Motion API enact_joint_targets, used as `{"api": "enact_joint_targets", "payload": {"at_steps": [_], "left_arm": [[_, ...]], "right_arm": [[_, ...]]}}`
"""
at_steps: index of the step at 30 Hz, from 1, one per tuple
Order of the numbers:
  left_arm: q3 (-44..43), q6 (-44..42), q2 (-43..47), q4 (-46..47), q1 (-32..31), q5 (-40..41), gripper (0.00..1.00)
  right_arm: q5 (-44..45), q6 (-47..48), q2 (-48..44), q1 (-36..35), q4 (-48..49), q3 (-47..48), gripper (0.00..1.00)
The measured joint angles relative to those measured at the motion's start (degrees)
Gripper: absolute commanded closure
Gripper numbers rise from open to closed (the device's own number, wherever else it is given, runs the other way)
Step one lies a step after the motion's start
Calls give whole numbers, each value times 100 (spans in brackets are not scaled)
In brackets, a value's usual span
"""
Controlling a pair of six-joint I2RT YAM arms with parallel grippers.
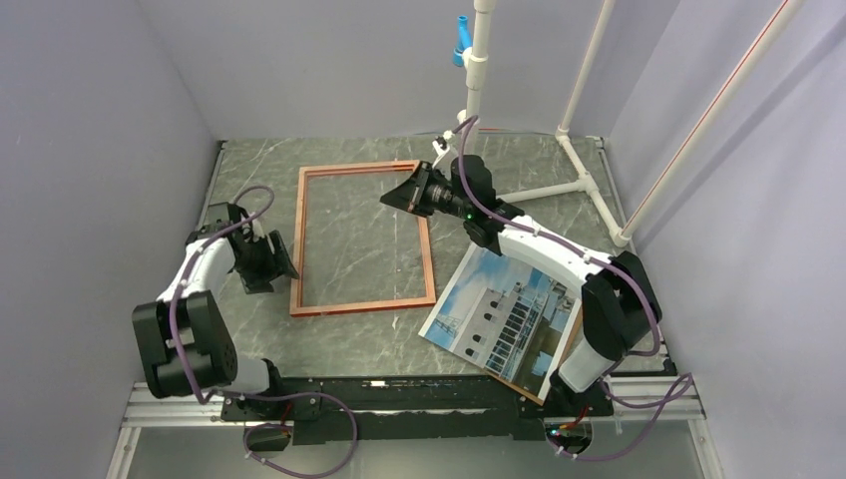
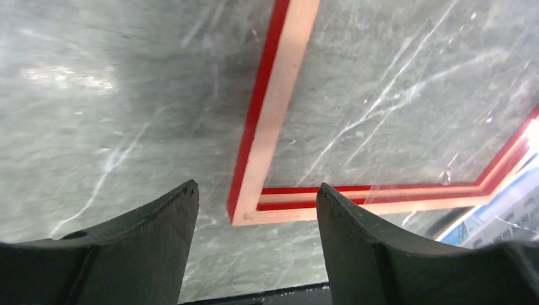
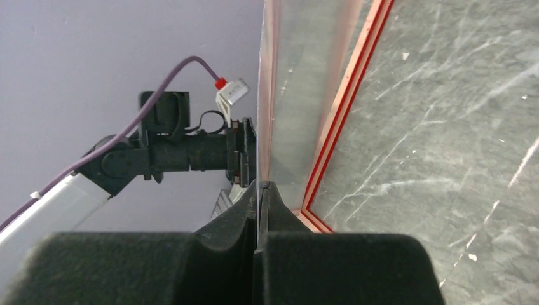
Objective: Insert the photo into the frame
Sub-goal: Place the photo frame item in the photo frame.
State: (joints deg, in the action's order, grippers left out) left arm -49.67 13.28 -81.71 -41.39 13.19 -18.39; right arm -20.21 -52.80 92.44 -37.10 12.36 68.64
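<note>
The frame (image 1: 365,238) lies flat on the table, orange-brown face up. My right gripper (image 1: 396,197) is at its far right side, shut on the edge of a thin clear pane (image 3: 279,95). The pane stands on edge, tilted up from the frame's red-lined rim (image 3: 348,95). The right gripper's fingers (image 3: 279,210) are pressed together on it. My left gripper (image 1: 280,261) is open and empty, low at the frame's near left corner (image 2: 245,213). The photo (image 1: 504,314), picture side up, lies at the right near my right arm. A corner of the photo shows in the left wrist view (image 2: 511,210).
A brown backing board (image 1: 567,349) lies under the photo, its edge showing on the right. White pipe stands (image 1: 589,190) rise at the back right of the table. Grey walls close in on the left, back and right.
</note>
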Motion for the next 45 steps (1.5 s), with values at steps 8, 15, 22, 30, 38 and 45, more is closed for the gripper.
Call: {"api": "enact_joint_targets", "payload": {"at_steps": [8,15,22,30,38,45], "left_arm": [[0,103,750,11,201,664,45],[0,116,326,-26,212,933,48],[0,118,87,-55,-37,1036,47],[0,118,-212,-160,-293,1231,47],[0,120,-216,-212,-317,1473,53],[-9,122,-337,-267,-446,1659,57]], "right_arm": [[-431,190,520,0,407,326,100],[-243,72,901,0,566,501,100],[83,-55,992,0,649,501,100],[129,-186,1093,0,966,501,100],[125,-337,1362,0,1056,479,100],[142,-509,1386,0,1204,223,100]]}}
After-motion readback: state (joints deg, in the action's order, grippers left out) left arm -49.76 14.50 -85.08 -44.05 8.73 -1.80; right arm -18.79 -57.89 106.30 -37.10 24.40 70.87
